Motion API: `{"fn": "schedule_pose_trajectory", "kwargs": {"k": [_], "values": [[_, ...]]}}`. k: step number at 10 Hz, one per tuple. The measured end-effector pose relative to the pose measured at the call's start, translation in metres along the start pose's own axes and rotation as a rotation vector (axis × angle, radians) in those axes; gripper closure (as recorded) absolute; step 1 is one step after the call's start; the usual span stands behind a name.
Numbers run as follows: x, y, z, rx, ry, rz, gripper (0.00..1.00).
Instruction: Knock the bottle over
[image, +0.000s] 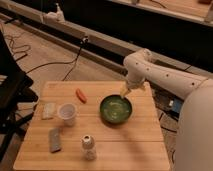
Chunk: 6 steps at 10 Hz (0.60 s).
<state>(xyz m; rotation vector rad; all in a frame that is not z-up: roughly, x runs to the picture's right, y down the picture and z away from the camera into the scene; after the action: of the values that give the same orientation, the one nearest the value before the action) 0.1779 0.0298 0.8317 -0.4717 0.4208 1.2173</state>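
The bottle (88, 148), small, whitish and ribbed with a round pale cap, stands upright near the front edge of the wooden table (145, 145). My gripper (123, 91) hangs at the end of the white arm (150, 67) over the far rim of a green bowl (116, 109), well behind and to the right of the bottle.
A translucent plastic cup (67, 113) stands left of the bowl. An orange carrot-like piece (81, 95) lies behind it. A pale packet (48, 110) and a grey flat object (55, 139) lie at the left. Cables and a black chair (12, 90) are on the floor to the left.
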Motion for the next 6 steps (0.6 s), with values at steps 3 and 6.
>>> {"fn": "schedule_pose_trajectory", "kwargs": {"k": [3,6], "values": [[0.0000,0.0000,0.0000,0.000,0.000,0.000,0.20],[0.0002,0.0001,0.0007,0.000,0.001,0.000,0.31]]}}
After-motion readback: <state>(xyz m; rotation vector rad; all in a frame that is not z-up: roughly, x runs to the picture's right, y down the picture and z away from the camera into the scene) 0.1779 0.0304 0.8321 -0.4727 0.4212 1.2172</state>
